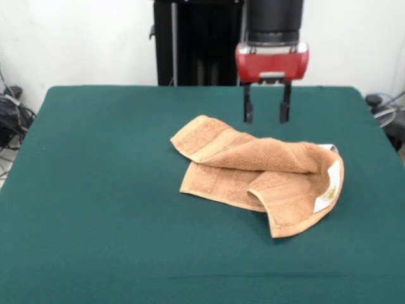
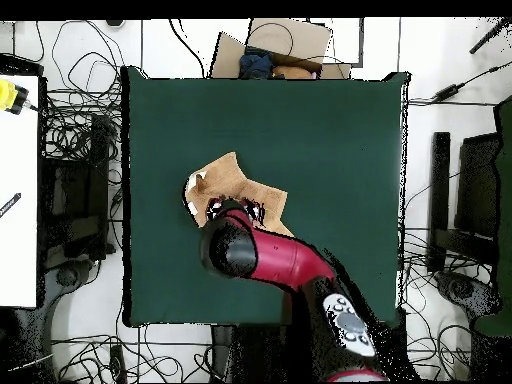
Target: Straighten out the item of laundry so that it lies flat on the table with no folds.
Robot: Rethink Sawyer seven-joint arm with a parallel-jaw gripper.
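The orange-tan towel (image 1: 259, 171) lies crumpled and folded over itself on the green table (image 1: 95, 190), right of the middle in the front view. A white tag (image 1: 330, 183) shows at its right edge. My gripper (image 1: 266, 117) hangs well above the towel, open and empty, its two dark fingers (image 1: 248, 111) apart. In the overhead view the towel (image 2: 235, 185) lies left of the table's (image 2: 340, 150) centre, and the arm's wrist covers part of it and hides the gripper.
The red and black arm (image 2: 290, 265) reaches in over the table's edge on the robot's side. Cables and equipment (image 2: 75, 190) lie on the floor around the table. A cardboard box (image 2: 275, 50) sits beyond the opposite edge.
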